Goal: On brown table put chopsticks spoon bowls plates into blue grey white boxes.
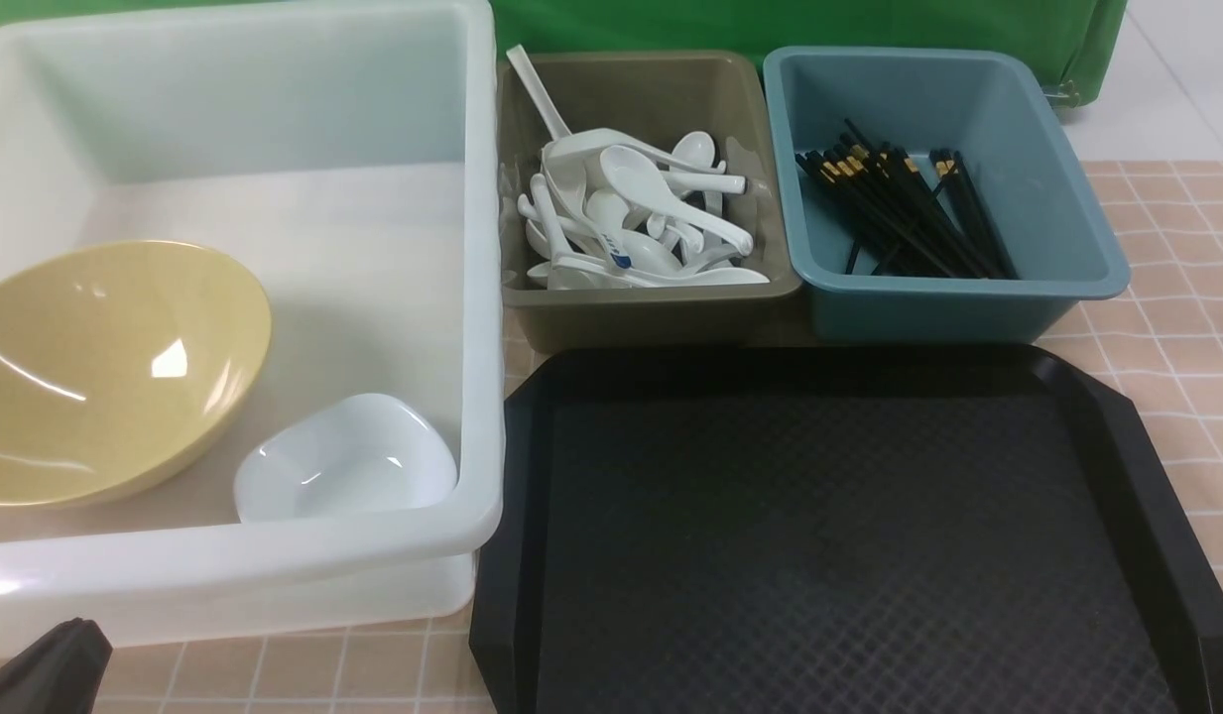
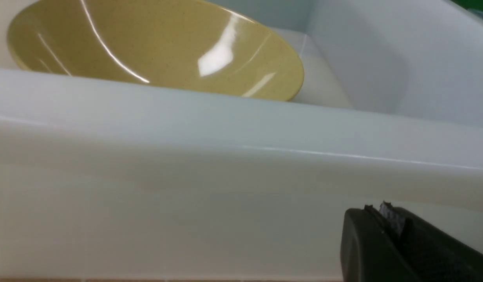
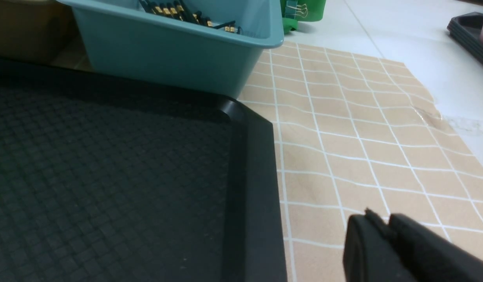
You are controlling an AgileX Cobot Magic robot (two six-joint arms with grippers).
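The big white tub [image 1: 477, 297] is sitting at the left of the brown table [image 1: 1181, 327], and its near wall is filling most of the left wrist view. Inside it, the yellow bowl [image 1: 105, 367] is leaning tilted against the left side, while the small white bowl [image 1: 348, 458] is lying in the near right corner, close beside the yellow one; much of the tub's floor behind them is lying bare. The left gripper [image 2: 382, 219] is hanging just outside the tub's near wall, below its rim, with its jaws pressed together and holding nothing; only a dark corner of it is showing at the lower left of the front view. Just right of the tub, the grey bin [image 1: 651, 302] is holding a pile of white spoons [image 1: 631, 213], one handle sticking up against the back left corner. The blue bin [image 1: 958, 297] is standing beside it, their rims nearly touching, with the black chopsticks [image 1: 904, 213] lying slantwise across its floor. The black tray [image 1: 1117, 416] is lying in front of both bins, its far edge close against them and its left edge next to the tub. The right gripper [image 3: 382, 225] is hovering over the tiled cloth just beyond the tray's right rim, gripping nothing; its fingertips are looking nearly closed, but I cannot tell whether a gap is remaining. Open tabletop is stretching to the right of the tray and the blue bin.
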